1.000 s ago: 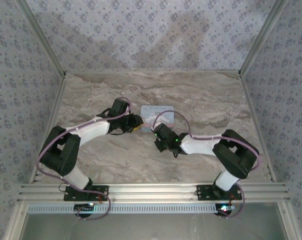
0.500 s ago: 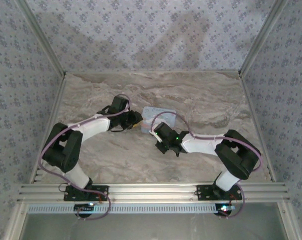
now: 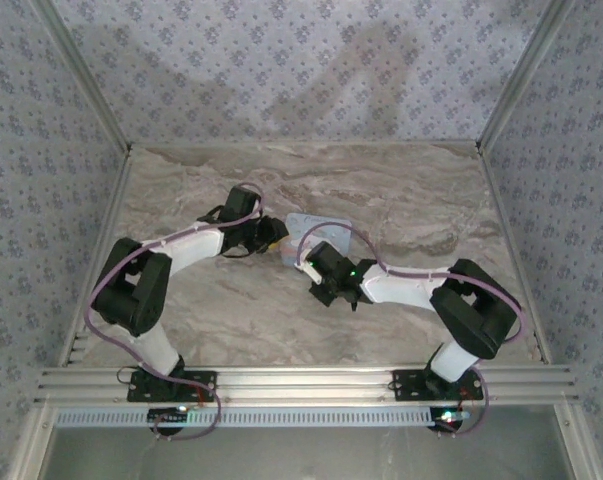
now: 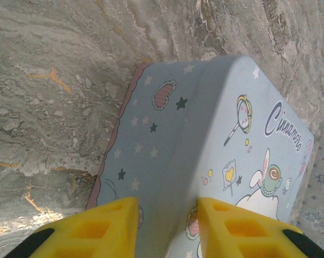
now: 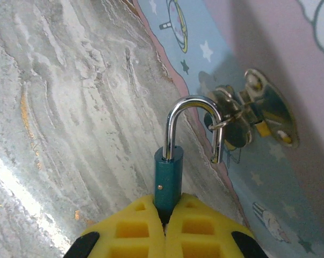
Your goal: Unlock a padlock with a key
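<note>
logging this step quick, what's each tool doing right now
left tool: part open at the pale blue rectangular cartoon tin
right tool: closed on the small dark teal metal padlock

Small teal padlock [image 5: 167, 180] stands upright; silver shackle swung open; free leg threads a small ring [image 5: 220, 124].

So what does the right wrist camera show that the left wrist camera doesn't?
Only the right wrist view: the small padlock pinched in the right gripper. Its shackle has one leg free of the body and passes through a small ring at the metal clasp of the pale blue tin.
Only the left wrist view: the tin's cartoon lid with its lettering, and the left gripper part open at the tin's edge.
Both: the tin, the marble table and yellow fingers.
</note>
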Motion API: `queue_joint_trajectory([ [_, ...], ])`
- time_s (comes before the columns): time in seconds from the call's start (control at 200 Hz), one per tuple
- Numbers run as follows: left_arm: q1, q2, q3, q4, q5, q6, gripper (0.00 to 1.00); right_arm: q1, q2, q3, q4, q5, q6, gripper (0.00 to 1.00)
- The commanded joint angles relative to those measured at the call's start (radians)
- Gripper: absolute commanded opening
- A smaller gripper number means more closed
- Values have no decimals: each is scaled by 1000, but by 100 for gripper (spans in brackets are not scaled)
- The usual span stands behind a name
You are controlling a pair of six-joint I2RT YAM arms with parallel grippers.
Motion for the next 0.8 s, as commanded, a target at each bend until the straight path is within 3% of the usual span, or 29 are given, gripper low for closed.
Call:
queue_joint_trajectory([
  [0.0, 2, 22, 5, -7, 8, 14, 35, 12, 7, 34, -35, -23, -46, 0],
  [0.795, -22, 30, 1, -1, 20, -1, 35, 28, 5, 44, -9, 23, -91, 0],
])
